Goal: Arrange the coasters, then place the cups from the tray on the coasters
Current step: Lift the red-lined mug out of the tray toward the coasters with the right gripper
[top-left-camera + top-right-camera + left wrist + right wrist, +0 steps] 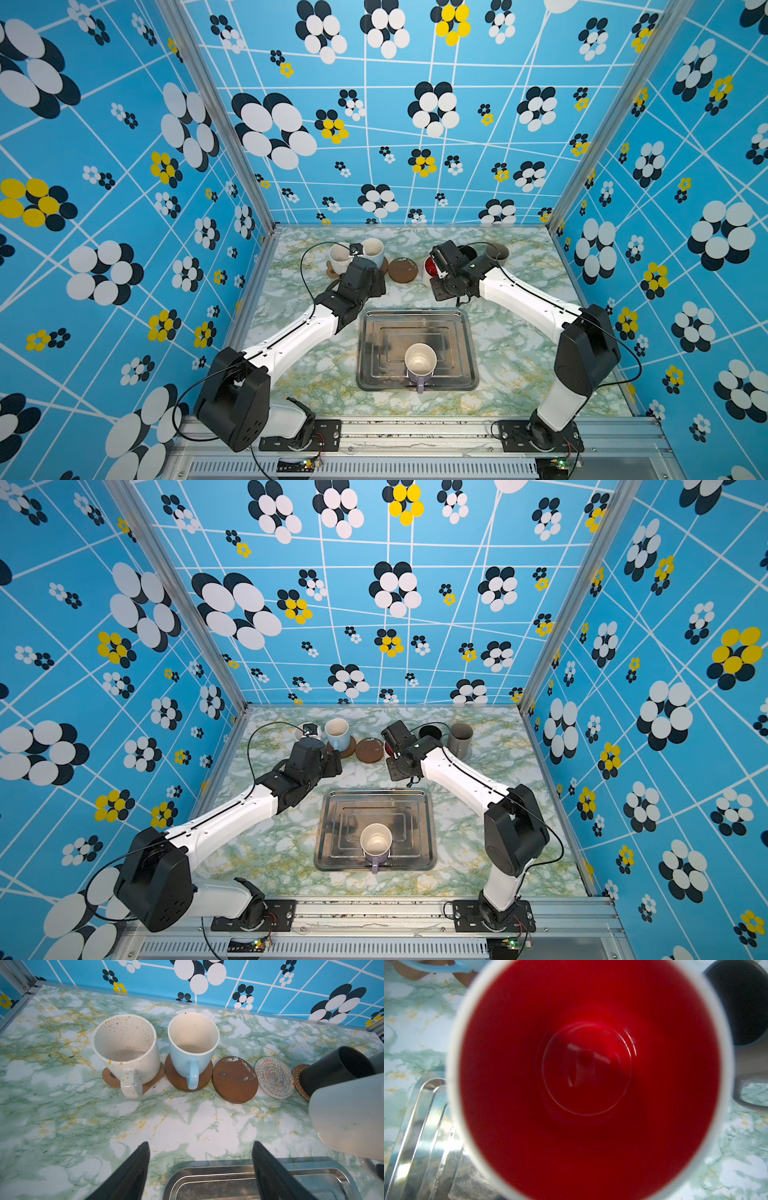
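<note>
1. The right gripper (442, 266) carries the white mug with red inside (431, 268) tilted and clear of the bench (519, 374), at far centre. Its fingers are hidden behind the mug, so the pinch is judged from how the mug hangs.
2. The bare crochet coaster (274, 1077) lies just left of the mug and slightly farther. The mug's axis must come upright over it, and the right arm is nearer.
3. The left gripper (200, 1167) is spread and empty, on the near side of the coaster row facing the bare brown disc (234, 1080).
4. The lilac mug (420, 365) stands on the tray (415, 312), near centre.
5. In both top views the right gripper covers the crochet coaster. Any coaster under the grey-beige mug (496, 253) cannot be seen.
</note>
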Robot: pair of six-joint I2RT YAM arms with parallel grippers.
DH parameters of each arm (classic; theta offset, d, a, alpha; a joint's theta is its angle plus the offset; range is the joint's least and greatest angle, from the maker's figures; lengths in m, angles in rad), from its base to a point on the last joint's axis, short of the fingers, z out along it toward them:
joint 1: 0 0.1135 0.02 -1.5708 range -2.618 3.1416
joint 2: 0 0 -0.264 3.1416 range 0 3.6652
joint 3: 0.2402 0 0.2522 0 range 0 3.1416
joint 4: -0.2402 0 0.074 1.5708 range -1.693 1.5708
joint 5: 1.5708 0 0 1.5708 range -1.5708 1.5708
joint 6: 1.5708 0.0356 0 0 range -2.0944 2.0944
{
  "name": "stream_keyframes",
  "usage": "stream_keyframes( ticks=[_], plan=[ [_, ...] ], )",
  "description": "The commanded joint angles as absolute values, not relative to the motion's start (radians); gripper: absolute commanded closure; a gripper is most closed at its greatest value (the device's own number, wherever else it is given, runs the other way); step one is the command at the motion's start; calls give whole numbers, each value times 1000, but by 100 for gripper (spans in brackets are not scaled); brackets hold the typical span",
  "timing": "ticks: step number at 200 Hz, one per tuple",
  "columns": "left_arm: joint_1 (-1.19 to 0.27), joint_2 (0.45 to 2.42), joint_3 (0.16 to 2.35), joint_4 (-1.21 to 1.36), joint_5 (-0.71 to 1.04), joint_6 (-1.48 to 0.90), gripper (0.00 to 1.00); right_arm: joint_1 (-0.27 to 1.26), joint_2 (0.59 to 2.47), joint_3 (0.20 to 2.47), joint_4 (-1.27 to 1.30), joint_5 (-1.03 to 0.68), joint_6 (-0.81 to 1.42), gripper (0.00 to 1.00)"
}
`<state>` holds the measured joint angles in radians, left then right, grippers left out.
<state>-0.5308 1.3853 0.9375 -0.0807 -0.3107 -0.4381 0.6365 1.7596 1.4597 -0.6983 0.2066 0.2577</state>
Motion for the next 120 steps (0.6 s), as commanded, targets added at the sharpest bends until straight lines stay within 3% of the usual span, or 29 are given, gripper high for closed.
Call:
stream_keyframes(
  ticks=[1, 120],
  plan=[
    [-517, 1363, 925, -61, -295, -452, 21, 608, 1795, 1536, -658, 191, 232, 100],
    [-502, 1354, 911, -63, -291, -457, 21, 541, 2049, 1796, -708, 157, 181, 100]
  ],
)
